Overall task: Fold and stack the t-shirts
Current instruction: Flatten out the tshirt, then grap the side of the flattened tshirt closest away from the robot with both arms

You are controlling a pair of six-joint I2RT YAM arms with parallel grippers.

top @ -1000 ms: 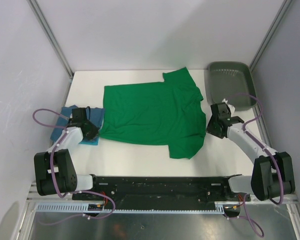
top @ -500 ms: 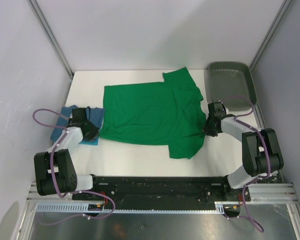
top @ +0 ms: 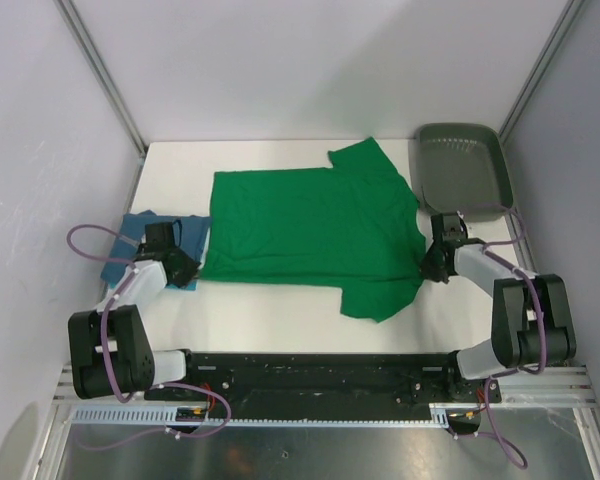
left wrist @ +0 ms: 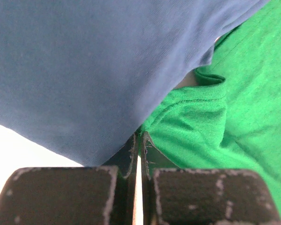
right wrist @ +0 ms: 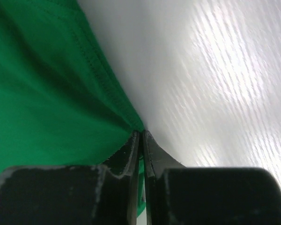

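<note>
Working on the green shirt (top: 310, 230); judging this as the grasp stage, with no fold showing in it yet.

Noting the green shirt lying spread flat on the table (top: 270, 310), hem to the left, sleeves and collar end to the right, near sleeve pointing toward the arm bases. Noting the blue shirt (top: 135, 255) lying as a compact patch at the left table edge, touching the green hem corner; not managing to tell folded from merely bunched. Noting the tray (top: 460, 170) at the far right corner, just beside the far sleeve, apart from the work.

Reading the right gripper (right wrist: 139, 136) as clenched on the green shirt's right edge, just above the near sleeve, with the stitched edge caught between the tips. Reading the left gripper (left wrist: 139, 140) as clenched too, tips sitting right at the blue cloth's overlap of the green hem; not managing to tell the pinched cloth, green, blue or neither.

Judging the next move: letting go with the right gripper and re-grasping lower on the shirt's near right corner, keeping the left gripper in place. Checking the left pinch first, guarding against dragging blue along. Leaving stacking for later.
</note>
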